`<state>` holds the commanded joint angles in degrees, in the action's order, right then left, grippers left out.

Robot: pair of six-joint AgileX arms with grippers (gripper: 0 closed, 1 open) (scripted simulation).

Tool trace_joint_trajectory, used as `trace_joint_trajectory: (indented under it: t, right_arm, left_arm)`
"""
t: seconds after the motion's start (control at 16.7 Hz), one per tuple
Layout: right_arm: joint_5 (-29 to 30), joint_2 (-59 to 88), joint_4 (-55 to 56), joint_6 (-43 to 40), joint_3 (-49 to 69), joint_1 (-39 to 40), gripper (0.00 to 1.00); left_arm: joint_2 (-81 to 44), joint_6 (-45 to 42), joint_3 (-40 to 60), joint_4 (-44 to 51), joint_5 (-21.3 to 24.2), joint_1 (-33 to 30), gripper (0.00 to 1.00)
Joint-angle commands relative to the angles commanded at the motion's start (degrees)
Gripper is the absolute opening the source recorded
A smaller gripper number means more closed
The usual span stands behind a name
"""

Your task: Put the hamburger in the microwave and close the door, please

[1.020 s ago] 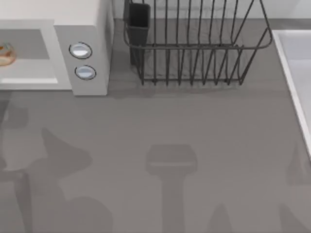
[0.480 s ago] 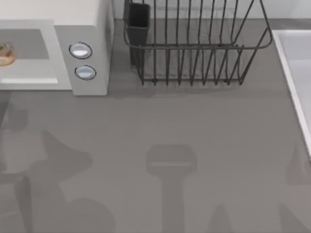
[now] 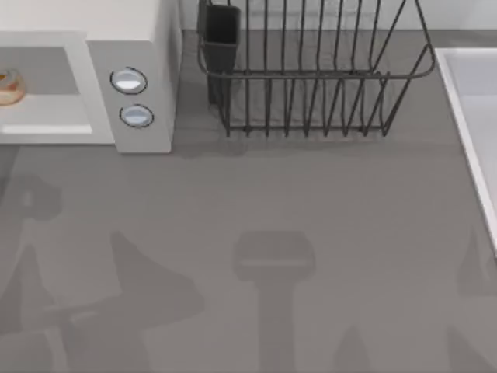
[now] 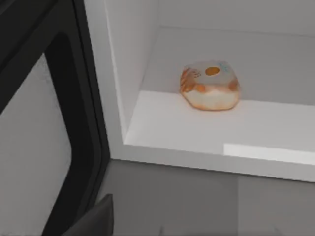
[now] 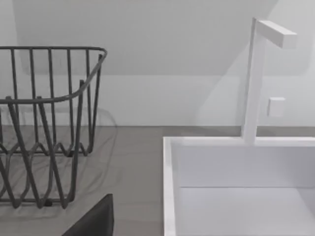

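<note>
dish rack, sink, faucet

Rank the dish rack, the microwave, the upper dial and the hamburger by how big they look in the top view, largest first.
1. dish rack
2. microwave, though the picture's edge cuts it off, so its true extent is unsure
3. upper dial
4. hamburger, also cut by the edge; it looks close to the dial

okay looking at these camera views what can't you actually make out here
- Hamburger: top view's left edge cuts it off; the left wrist view shows it inside the microwave.
- Door: left wrist view crops it, handle unseen.
- Both grippers: open or shut cannot be told.
- Dish rack: right wrist view crops it.
</note>
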<state>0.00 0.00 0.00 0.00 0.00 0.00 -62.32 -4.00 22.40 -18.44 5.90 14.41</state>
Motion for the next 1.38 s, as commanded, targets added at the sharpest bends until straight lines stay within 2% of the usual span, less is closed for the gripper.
trace_joint_trajectory:
  t: [0.78,1.02,1.32,1.38]
  right_arm:
    - [0.0,0.0,0.0,0.0,0.0,0.0,1.0]
    - [0.0,0.0,0.0,0.0,0.0,0.0,1.0]
    - [0.0,0.0,0.0,0.0,0.0,0.0,1.0]
    - [0.0,0.0,0.0,0.0,0.0,0.0,1.0]
  left_arm:
    - [54.59,3.45,-19.54,16.1,-5.08,-12.55,1.0]
    - [61.97,3.97,-22.26,18.33,-5.86,-14.32,1.0]
    - [62.32,4.0,-22.4,18.44,-5.9,-14.41,1.0]
    - [62.32,4.0,-22.4,18.44,-5.9,-14.41,0.92]
